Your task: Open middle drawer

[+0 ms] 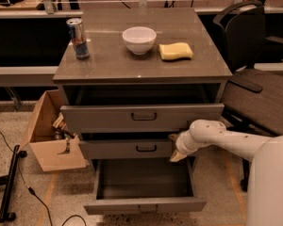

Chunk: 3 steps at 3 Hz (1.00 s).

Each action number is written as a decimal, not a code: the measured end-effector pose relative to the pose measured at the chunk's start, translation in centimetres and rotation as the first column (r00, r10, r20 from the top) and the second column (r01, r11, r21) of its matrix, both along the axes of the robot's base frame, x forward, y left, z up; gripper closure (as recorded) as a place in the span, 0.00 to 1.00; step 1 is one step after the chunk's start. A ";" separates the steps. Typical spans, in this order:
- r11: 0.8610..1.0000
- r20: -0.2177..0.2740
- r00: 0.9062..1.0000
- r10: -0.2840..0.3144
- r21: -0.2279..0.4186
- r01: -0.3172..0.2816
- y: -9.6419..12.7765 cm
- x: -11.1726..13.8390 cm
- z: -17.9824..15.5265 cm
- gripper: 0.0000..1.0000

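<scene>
The grey cabinet [99, 60] has three drawers. The middle drawer [113, 149] is a shallow grey front with a small dark handle [146, 148], and it stands out a short way. My gripper [174, 148] is at the right end of that front, level with it, on a white arm [221, 138] reaching in from the right. The taller top drawer [99, 118] is pulled partly out above it. The bottom drawer [144, 205] is pulled far out and is empty.
On the cabinet top stand a drink can [78, 38], a white bowl [139, 39] and a yellow sponge [176, 51]. An open cardboard box [47, 149] sits on the floor at the left, with a black stand and cable [9, 182]. A dark chair [254, 84] is at the right.
</scene>
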<state>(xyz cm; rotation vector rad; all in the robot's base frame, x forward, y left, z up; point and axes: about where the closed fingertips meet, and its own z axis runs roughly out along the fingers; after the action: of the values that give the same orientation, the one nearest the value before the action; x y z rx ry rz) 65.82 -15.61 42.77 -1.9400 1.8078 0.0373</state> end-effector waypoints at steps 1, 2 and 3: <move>1.000 -0.029 0.999 0.024 -0.001 -0.024 -0.1 -2.3 1.7 0.65; 1.000 -0.118 0.993 0.015 0.015 -0.013 -0.2 -6.3 3.9 0.64; 1.000 -0.179 0.984 -0.003 0.018 0.006 -0.6 -9.1 5.5 0.42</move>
<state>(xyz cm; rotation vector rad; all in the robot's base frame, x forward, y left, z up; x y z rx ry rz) 56.68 -16.17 48.31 -1.9740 1.9183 0.2338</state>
